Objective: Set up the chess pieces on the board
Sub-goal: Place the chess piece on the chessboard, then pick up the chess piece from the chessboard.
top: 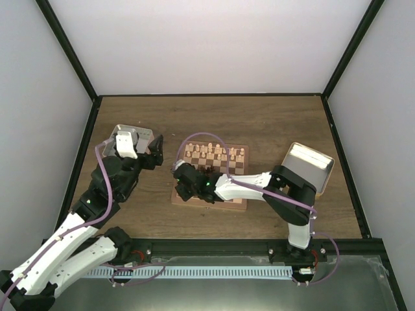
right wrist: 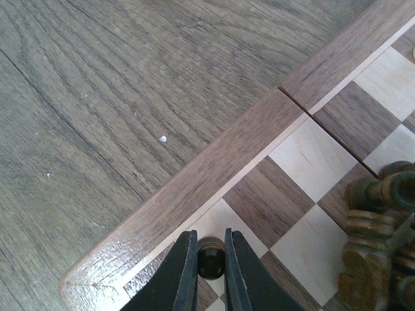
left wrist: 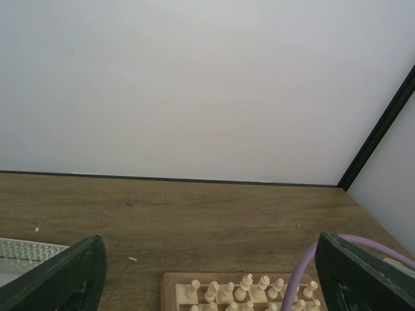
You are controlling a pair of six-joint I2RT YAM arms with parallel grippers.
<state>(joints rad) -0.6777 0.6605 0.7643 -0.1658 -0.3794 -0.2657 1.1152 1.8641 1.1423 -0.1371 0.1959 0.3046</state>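
The chessboard (top: 209, 205) lies mid-table. Cream chess pieces (top: 214, 154) stand in rows along its far side; the left wrist view shows them too (left wrist: 246, 285). My right gripper (top: 184, 185) is over the board's near-left corner, shut on a dark brown pawn (right wrist: 211, 258) that sits low over a pale square beside the board's brown border (right wrist: 214, 162). More dark pieces (right wrist: 376, 227) are clustered just to the right of it. My left gripper (top: 157, 150) is open and empty, held off the board's far-left corner, its fingers (left wrist: 65, 278) spread wide.
A shallow metal tray (top: 148, 137) lies under my left wrist, its edge in the left wrist view (left wrist: 26, 249). A second metal tray (top: 308, 165) lies right of the board. A purple cable (left wrist: 305, 272) arcs over the board. Black frame posts and pale walls ring the table.
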